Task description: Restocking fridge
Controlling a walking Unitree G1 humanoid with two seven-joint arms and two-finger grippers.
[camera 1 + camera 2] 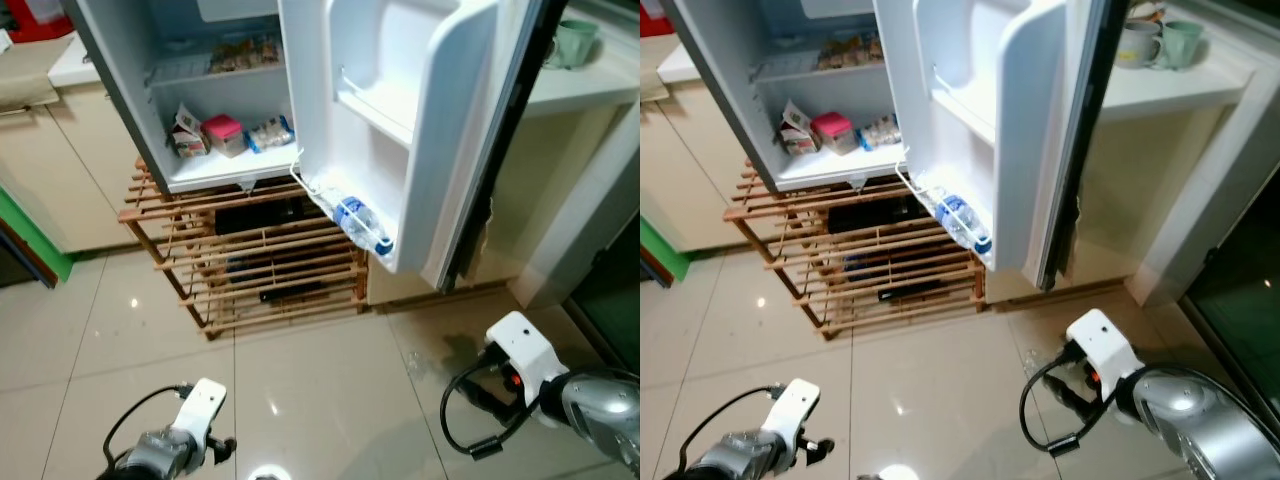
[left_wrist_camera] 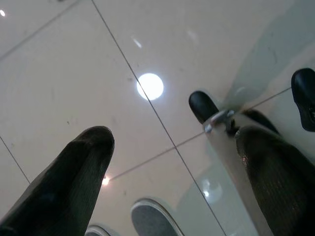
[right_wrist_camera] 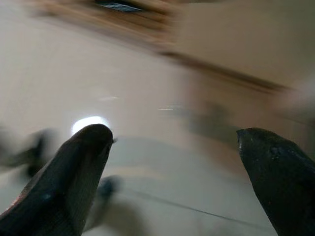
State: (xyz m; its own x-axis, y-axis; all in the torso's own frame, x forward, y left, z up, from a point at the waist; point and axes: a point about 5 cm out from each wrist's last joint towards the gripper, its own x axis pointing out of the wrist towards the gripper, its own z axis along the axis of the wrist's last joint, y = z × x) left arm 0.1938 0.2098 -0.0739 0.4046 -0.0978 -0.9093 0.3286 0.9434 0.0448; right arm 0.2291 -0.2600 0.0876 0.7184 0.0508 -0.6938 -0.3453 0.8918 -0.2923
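The fridge (image 1: 130,90) stands with its door (image 1: 400,120) swung wide open. On the bottom shelf inside the fridge sit a small carton (image 1: 186,132), a pink box (image 1: 224,134) beside it and a clear packet (image 1: 270,132) next to that; more packets (image 1: 243,53) lie on the shelf above. In the lowest rack of the fridge door lies a water bottle (image 1: 361,225) with a blue cap, tipped on its side behind the wire rail. Under the fridge stands a wooden slatted rack (image 1: 255,260) on the tiled floor (image 1: 300,390). To the right of the fridge door, a white table (image 1: 1180,85) carries two mugs (image 1: 1160,42).

Both arms hang low over the floor in front of the fridge. The left hand (image 2: 172,182) points down at the tiles, its two black fingers (image 2: 69,182) spread apart and empty, with a lamp's reflection on the floor between them. The right hand (image 3: 174,182) also has its fingers (image 3: 69,182) apart and holds nothing; its wrist view is blurred, showing pale floor and the foot of the wooden rack.
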